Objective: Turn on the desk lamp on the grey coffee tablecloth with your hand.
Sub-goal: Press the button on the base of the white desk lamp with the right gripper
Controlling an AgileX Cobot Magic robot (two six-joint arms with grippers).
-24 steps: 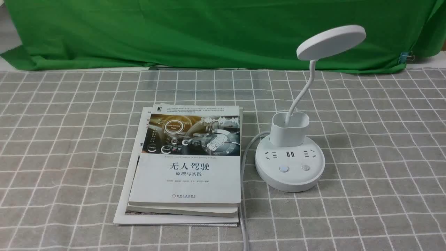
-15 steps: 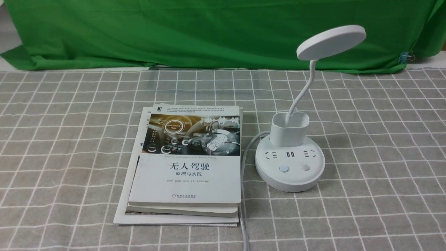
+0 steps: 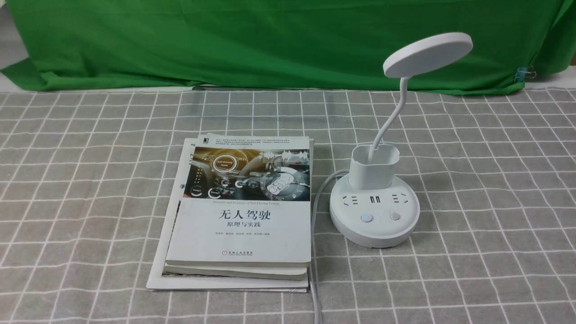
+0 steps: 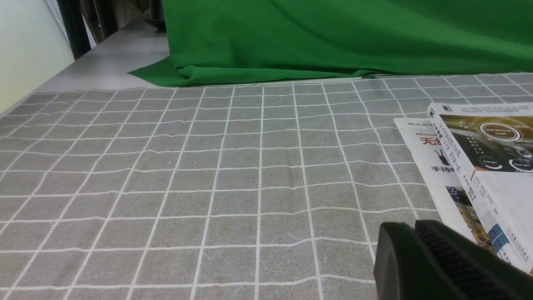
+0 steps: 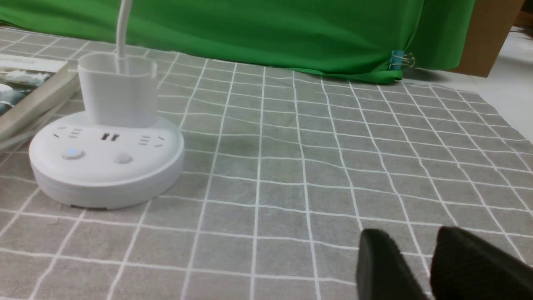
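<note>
The white desk lamp [image 3: 373, 225] stands on the grey coffee tablecloth [image 3: 495, 202], right of centre. Its disc head [image 3: 427, 54] is raised on a thin neck above the cup holder [image 3: 373, 168]. Two buttons sit on the base's front; the left button [image 3: 366, 218] glows faint blue, the right button [image 3: 395, 216] is plain. The lamp base also shows in the right wrist view [image 5: 106, 175]. No arm shows in the front view. My left gripper [image 4: 414, 227] is shut and empty, low over the cloth beside the books. My right gripper [image 5: 416, 241] is open and empty, low over the cloth, well apart from the lamp base.
A stack of books [image 3: 243, 225] lies left of the lamp. The lamp's white cable [image 3: 315, 216] runs between books and base to the front edge. A green backdrop cloth [image 3: 270, 40] hangs at the back, with a blue clip [image 3: 522, 72] at its right.
The left button on the lamp base looks faintly bluer now than 0.8 s ago. Nothing else has moved.
</note>
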